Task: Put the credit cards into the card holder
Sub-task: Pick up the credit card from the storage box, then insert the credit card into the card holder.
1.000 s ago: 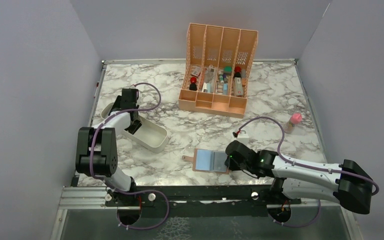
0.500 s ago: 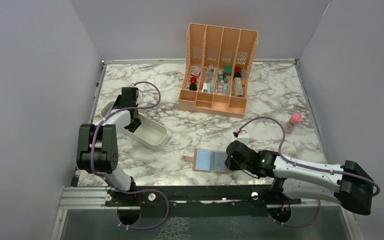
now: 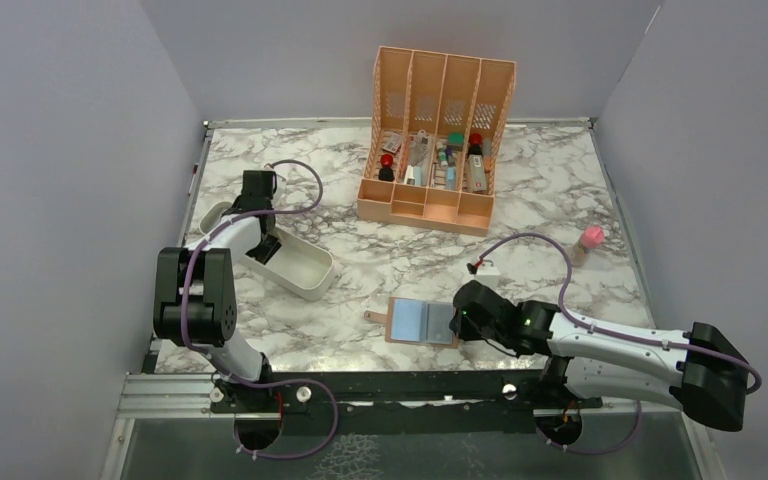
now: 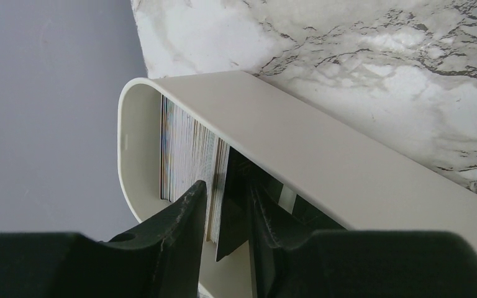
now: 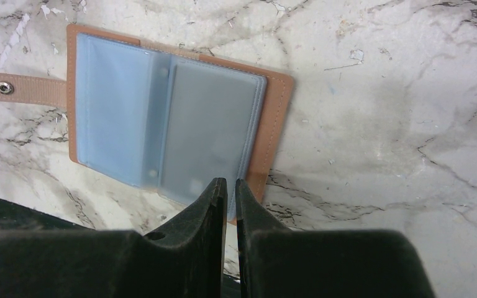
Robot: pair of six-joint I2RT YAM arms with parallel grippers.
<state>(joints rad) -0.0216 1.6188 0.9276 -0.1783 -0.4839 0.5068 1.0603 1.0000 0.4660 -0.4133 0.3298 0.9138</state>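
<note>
Credit cards (image 4: 189, 149) cannot be made out from above. There the left gripper (image 3: 265, 247) has stayed over the white tray (image 3: 305, 288). The card holder (image 3: 423, 322) lies open on the desk (image 3: 560, 190), with the right gripper (image 3: 457, 322) at its edge.

Left wrist: the jaws are narrowing around a few upright cards, but I cannot tell if they grip, so pickup looks begun.

Right wrist: the jaws are nearly closed and seem to pin the holder, their contact hidden.

top camera looks down from behind the near edge over the whole table (image 3: 560, 200). left wrist camera peers close into the white tray (image 4: 323, 143) at left; right wrist camera hangs close above the card holder (image 5: 273, 112), near centre. the top view shares both.
</note>
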